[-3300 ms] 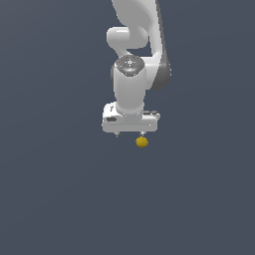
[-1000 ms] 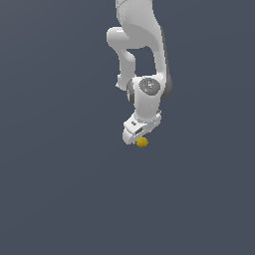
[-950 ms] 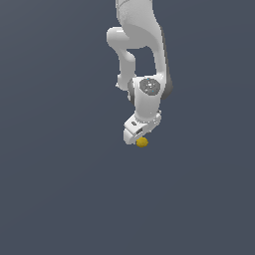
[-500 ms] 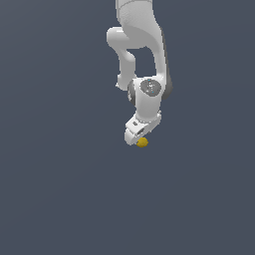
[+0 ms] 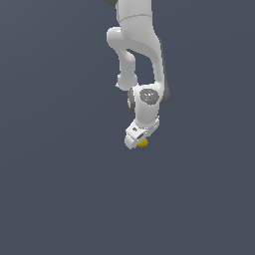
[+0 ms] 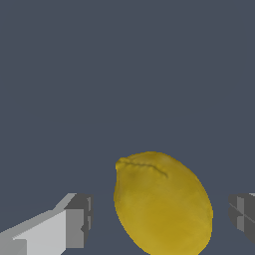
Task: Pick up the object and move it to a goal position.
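The object (image 6: pixel 162 201) is a mustard-yellow, lemon-shaped lump lying on the dark grey floor. In the wrist view it sits between my two fingers, with a gap on each side, so neither pad touches it. One finger (image 6: pixel 74 224) is a grey-tipped white block; the other finger (image 6: pixel 243 214) shows only at the frame's edge. My gripper (image 6: pixel 159 219) is open around the object. In the exterior view the white gripper (image 5: pixel 137 139) is low over the object (image 5: pixel 143 143), which peeks out beside the hand.
The white arm (image 5: pixel 139 55) comes down from the top of the exterior view. The plain dark grey floor (image 5: pixel 60 189) spreads all around with no other object in sight.
Since 3.3 s ago the hand has rotated and come down onto the object. Over the last second it has sunk slightly lower; the object has not moved.
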Motion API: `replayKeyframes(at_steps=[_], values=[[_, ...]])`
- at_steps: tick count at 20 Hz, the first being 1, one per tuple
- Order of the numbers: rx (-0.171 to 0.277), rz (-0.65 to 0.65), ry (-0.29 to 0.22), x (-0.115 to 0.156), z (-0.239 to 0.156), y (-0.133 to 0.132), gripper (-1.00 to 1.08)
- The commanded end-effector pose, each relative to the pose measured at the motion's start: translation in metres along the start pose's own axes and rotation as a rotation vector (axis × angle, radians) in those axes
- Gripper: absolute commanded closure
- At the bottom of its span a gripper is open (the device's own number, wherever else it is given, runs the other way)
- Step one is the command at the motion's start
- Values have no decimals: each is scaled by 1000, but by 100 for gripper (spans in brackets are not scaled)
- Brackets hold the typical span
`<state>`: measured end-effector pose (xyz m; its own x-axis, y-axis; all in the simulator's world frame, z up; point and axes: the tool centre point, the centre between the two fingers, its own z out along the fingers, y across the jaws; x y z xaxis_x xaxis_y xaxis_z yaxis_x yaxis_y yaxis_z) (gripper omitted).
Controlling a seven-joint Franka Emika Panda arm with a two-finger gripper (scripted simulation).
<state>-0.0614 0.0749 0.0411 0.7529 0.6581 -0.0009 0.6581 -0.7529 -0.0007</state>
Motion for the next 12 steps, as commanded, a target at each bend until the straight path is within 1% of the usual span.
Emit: replayKeyframes(at_steps=[1,5,6,12], values=[[-1,-1,1,0,8,0,-92],[-1,-1,1,1,13,0,-92],[-1,-1,1,1,13,0,108],[-1,-1,1,1,13,0,108]])
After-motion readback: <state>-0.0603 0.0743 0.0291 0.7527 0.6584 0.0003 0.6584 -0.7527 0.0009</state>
